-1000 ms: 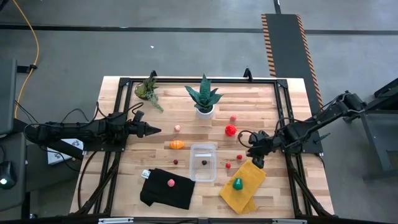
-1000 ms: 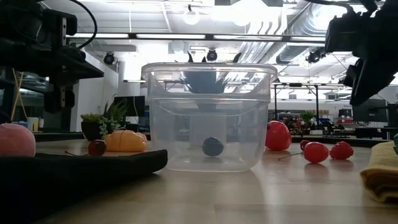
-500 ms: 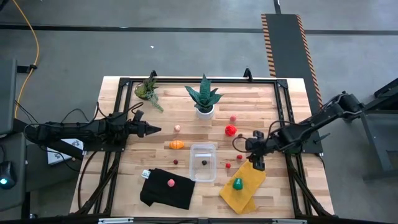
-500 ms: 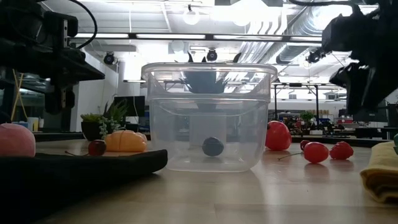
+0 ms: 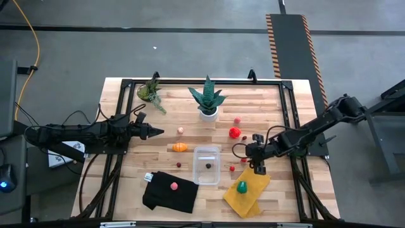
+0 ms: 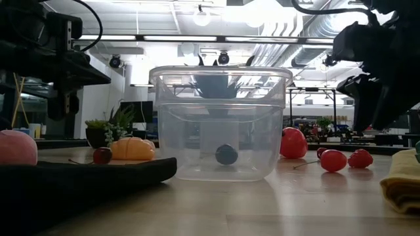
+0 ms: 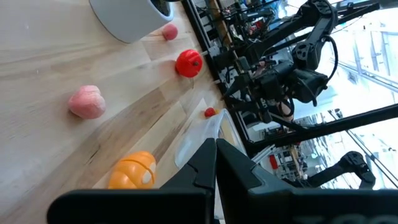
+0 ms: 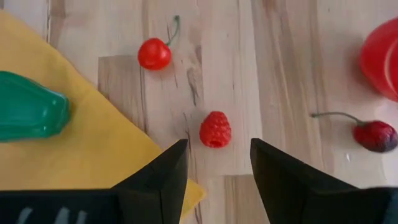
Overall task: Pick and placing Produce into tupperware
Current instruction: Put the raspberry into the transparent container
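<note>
Table (image 5: 266,107): wooden top inside a black frame.

Container (image 5: 207,164): clear, rectangular, upright and open-topped near the middle of the table, its long axis running from the near edge toward the potted plant (image 5: 207,100). One small dark piece (image 6: 226,155) lies on its floor.

Black cloth (image 5: 169,192): flat, just left of the container at its near corner, with a pink piece (image 5: 174,185) on it.

Yellow cloth (image 5: 247,190): right of the container, carrying a green piece (image 5: 242,187).

Right gripper (image 5: 258,166): hovering right of the container, at the cloth's far edge, fingers spread moderately and holding nothing. In its wrist view a raspberry (image 8: 215,129) lies on bare wood between the fingers, just beside the cloth's edge. A cherry (image 8: 155,53) lies beyond it, stem pointing away from the cloth, and a darker cherry (image 8: 375,135) lies well off to one side.

Left gripper (image 5: 154,132): idle, left of the container and well apart from it, fingers closed to a point, empty.

Loose produce: an orange piece (image 5: 180,147) just left of the container's far end; a smooth red piece (image 5: 235,132) beyond the container's far right corner.
</note>
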`<state>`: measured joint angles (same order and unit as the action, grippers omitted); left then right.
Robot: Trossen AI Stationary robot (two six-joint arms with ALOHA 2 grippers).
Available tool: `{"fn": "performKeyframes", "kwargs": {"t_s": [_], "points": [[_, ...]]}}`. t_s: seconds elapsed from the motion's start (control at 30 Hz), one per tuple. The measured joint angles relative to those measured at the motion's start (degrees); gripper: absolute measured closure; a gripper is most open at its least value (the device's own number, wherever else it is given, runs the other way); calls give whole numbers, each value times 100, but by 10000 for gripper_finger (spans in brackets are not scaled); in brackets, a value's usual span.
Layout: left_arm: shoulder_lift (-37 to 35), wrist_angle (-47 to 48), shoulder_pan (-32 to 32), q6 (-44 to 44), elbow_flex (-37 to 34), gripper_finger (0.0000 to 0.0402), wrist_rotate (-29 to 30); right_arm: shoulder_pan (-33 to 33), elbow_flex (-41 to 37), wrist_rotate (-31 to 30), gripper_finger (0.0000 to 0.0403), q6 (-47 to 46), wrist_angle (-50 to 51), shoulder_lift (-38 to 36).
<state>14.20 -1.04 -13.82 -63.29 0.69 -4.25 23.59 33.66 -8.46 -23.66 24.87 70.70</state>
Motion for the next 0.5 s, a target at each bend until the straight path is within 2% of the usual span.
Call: {"fn": "performKeyframes", "kwargs": {"t_s": [0.27, 0.5], "points": [[0, 0, 0, -1, -1, 401, 0, -28, 1, 156, 237, 18, -332, 433], [0, 0, 0, -2, 0, 401, -7, -304, 1, 266, 237, 18, -421, 778]]}}
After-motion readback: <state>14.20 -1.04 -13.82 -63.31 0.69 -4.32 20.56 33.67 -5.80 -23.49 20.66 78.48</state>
